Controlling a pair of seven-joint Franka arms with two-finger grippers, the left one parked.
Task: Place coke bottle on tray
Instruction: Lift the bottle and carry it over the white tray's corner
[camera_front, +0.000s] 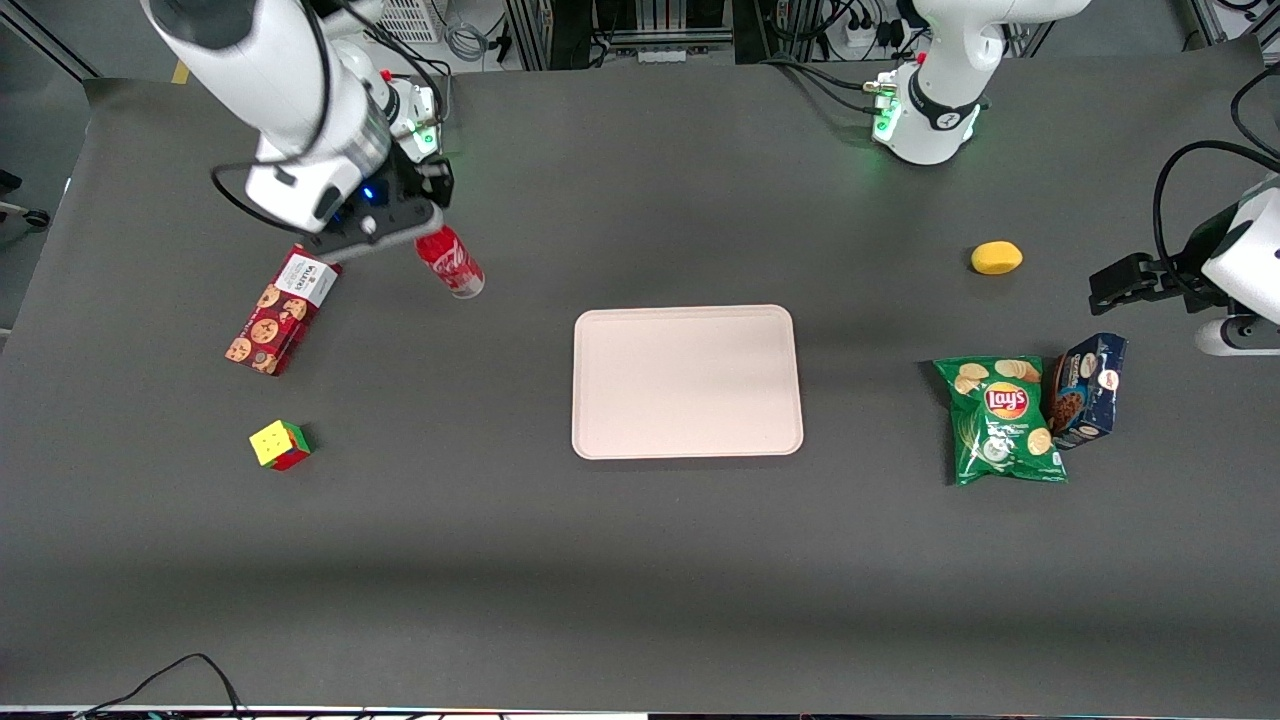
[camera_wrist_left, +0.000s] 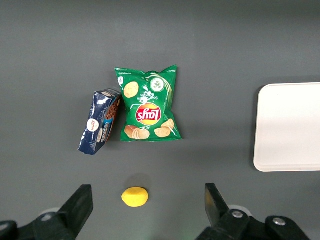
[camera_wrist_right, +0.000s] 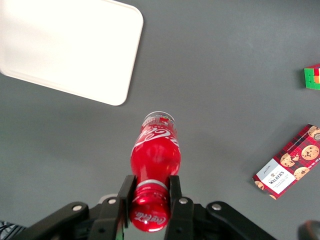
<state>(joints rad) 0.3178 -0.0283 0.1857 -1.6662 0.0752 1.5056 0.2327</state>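
Red plastic sits between the two black fingers (camera_wrist_right: 174, 197) of the gripper (camera_wrist_right: 150, 200), which pinch the coke bottle (camera_wrist_right: 154, 175) at its neck just under the cap. The bottle hangs from that grip with its clear base pointing down toward the desk (camera_front: 640, 560), and the white script logo shows along its side. In the front view the gripper (camera_front: 425, 225) hangs over the working arm's end of the desk, and the coke bottle (camera_front: 450, 262) slants down and out from it, tilted, its base toward the tray.

The tray (camera_front: 687, 381) lies flat at the middle of the desk, pale pink and bare, nearer the front camera than the bottle and apart from it. Rounded corners of the tray (camera_wrist_right: 75, 45) show in the right wrist view.

A red cookie box (camera_front: 282, 310) lies on the desk just beside the gripper, and a colourful cube (camera_front: 280, 444) lies nearer the front camera than the box. Toward the parked arm's end lie a green chip bag (camera_front: 1002, 420), a dark blue cookie box (camera_front: 1087, 388) touching it, and a yellow lemon (camera_front: 996, 258) farther from the camera.
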